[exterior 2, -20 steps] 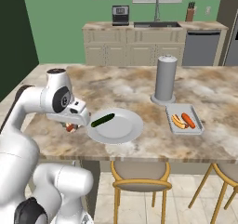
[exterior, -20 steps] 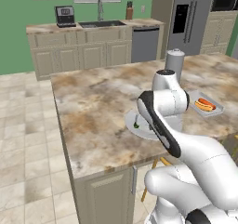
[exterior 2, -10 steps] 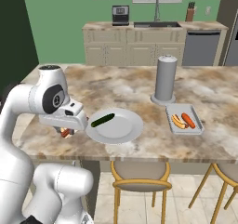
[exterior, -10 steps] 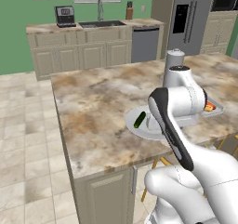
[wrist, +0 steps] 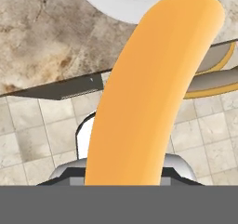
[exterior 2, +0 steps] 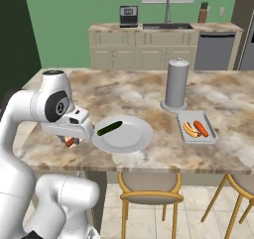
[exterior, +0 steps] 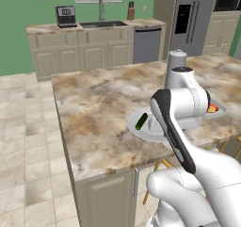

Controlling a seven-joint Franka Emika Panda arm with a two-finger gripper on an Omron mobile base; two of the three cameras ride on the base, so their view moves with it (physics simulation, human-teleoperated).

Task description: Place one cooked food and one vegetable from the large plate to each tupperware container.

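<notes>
My gripper (exterior 2: 71, 143) hangs just left of the large plate (exterior 2: 144, 139), near the counter's front edge, shut on a hot dog (exterior 2: 70, 142). In the hand view its tan bun (wrist: 148, 93) fills the middle and hides my fingertips. The dark green cucumber (exterior 2: 109, 128) lies on the left part of the plate (exterior: 141, 133), and it appears as cucumber (exterior: 141, 121) in the left base view. To the right, a light grey tray (exterior 2: 211, 130) holds the other hot dog (exterior 2: 190, 129) and the carrot (exterior 2: 201, 128). The second tray is out of view.
A tall grey cylinder (exterior 2: 177, 84) stands behind the plate and tray. Bar stools (exterior 2: 149, 193) stand under the counter's front edge. The marbled counter (exterior: 94, 103) stretches wide to the left. Below the hand are the counter edge (wrist: 69, 90) and floor tiles.
The hand has drawn back a little with the hot dog, staying left of the plate. In the left base view the arm's elbow has swung right, covering more of the tray.
</notes>
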